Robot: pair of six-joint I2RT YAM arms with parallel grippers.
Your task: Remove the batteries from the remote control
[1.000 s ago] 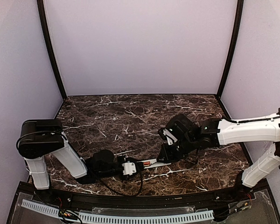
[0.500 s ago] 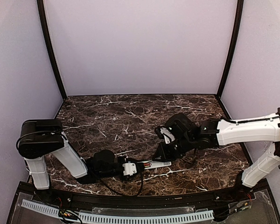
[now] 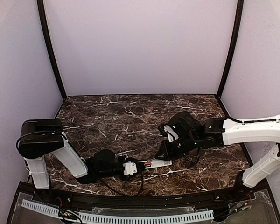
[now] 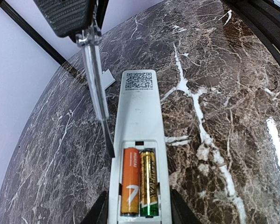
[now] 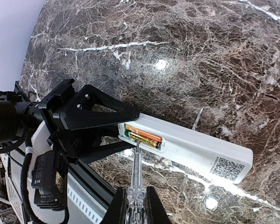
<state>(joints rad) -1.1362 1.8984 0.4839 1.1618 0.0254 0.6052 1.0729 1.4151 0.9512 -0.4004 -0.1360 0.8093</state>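
The left gripper [image 3: 138, 164] is clamped on the battery end of the remote control [image 4: 140, 116], held back-up low at the marble table [image 4: 224, 93]. Its small white cover [image 4: 108, 80] is already off and lies just beside it, yet both batteries [image 4: 140, 179] sit side by side in the open recess, so none is unloaded. The right gripper [image 5: 135, 205] is closed on a slim screwdriver [image 4: 95, 79] with its tip at the recess rim beside the orange cell, seemingly ready to pry. The only label is a QR code [image 4: 139, 80], and the orange cell's print can be read in part: "HUATAI".
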